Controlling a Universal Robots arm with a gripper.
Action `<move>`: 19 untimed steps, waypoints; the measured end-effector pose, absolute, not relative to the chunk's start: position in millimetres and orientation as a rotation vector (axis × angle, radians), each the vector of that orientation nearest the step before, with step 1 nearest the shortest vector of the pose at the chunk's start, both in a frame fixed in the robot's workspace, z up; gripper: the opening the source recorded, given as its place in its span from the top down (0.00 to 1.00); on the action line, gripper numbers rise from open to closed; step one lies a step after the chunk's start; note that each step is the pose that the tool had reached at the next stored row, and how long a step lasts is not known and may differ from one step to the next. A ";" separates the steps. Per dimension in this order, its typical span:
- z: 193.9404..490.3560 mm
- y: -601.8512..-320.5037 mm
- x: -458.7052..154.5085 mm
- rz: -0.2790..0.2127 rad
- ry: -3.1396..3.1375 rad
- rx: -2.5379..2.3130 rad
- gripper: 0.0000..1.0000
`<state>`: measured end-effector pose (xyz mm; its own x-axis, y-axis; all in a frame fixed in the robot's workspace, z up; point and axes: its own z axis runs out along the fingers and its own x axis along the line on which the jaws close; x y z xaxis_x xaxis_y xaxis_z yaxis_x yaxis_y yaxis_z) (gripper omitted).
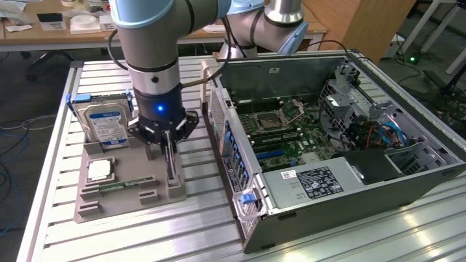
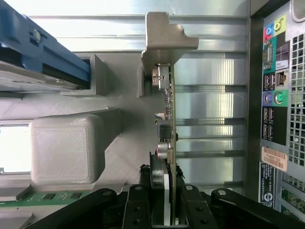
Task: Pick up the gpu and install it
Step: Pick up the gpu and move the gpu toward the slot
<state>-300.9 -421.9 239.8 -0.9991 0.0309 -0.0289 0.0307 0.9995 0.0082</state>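
**Gripper clamped on the gpu at the parts tray**

The gripper (image 1: 167,143) (image 2: 164,193) hangs straight down over the grey tray (image 1: 109,210), and its black fingers (image 2: 143,200) are pressed against both faces of the gpu (image 1: 170,168) (image 2: 170,109). The card stands on edge between them, along the tray's 3 o'clock side in the exterior view. The wrist view sees it edge-on, with its silver bracket (image 2: 164,36) at the end farthest from the fingers. Whether the card's lower edge has left the tray cannot be told.

Going outward in the exterior view, a hard drive (image 1: 102,123) with a blue label stands upright in a blue carrier at about 10 o'clock from the gripper. A square silver processor (image 1: 100,170) lies at 8 o'clock, and a narrow green memory stick (image 1: 117,185) (image 2: 43,196) lies flat just below it.

At 3 o'clock, just beside the tray, the open computer case (image 1: 291,71) lies on its side on the slatted metal table (image 1: 145,240). Its motherboard (image 1: 284,136) is exposed, and a labelled power supply (image 1: 313,183) sits at the case's 6 o'clock end.
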 end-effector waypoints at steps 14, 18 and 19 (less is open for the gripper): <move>266.6 -422.3 -300.9 0.072 3.112 0.049 0.72; 275.0 -422.3 -301.0 0.087 3.112 0.049 0.72; 276.5 -422.3 -301.0 0.090 3.112 0.049 0.72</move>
<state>-301.0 -422.3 276.5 -0.9991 0.0325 -0.0272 0.0309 0.9978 0.0581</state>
